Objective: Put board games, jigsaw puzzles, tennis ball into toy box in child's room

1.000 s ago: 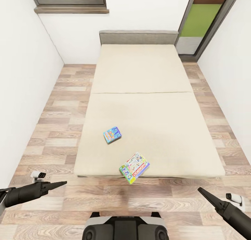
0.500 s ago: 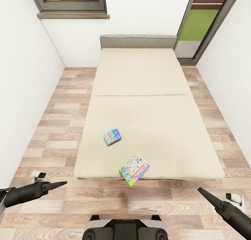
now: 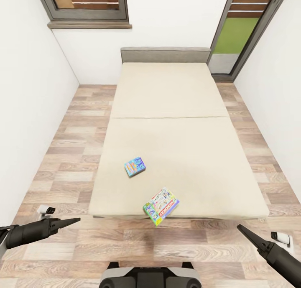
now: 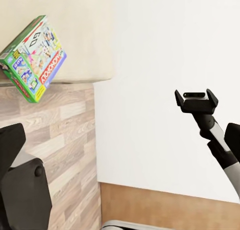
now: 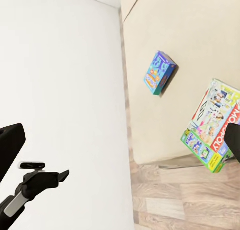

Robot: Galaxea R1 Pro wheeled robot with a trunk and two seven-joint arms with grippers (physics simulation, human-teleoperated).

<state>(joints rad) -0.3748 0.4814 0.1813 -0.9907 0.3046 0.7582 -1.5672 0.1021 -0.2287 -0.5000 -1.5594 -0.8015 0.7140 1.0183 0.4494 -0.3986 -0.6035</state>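
1. Head view: the bed (image 3: 167, 125) runs straight ahead, cream mattress, grey headboard (image 3: 166, 54) at twelve o'clock against the white wall.
2. Two board games lie on the near half of the mattress. The light blue board game (image 3: 135, 166) sits flat at about eleven o'clock from the robot's base, well in from the edge.
3. The green-edged board game (image 3: 161, 202) is at twelve o'clock, right at the foot of the bed, one corner poking out past the mattress edge over the wood-plank floor (image 3: 75, 125).
4. Left arm: held low at eight o'clock, forearm nearly level, left gripper (image 3: 73, 220) pointing toward three o'clock over the floor. The fingers are spread wide open, holding nothing.
5. Right arm: low at four o'clock, angled up and inward, right gripper (image 3: 241, 230) aimed toward ten o'clock. It too is wide open and empty.
6. Both grippers hang short of the bed, well apart from either game.
7. Right wrist view: both boxes on the mattress, blue one (image 5: 159, 72) farther in, green-edged one (image 5: 213, 125) overhanging the edge.
8. Left wrist view: the green-edged box (image 4: 34, 58) at the mattress corner.
9. Window (image 3: 85, 3) at eleven o'clock, a glazed door (image 3: 244, 26) at one.
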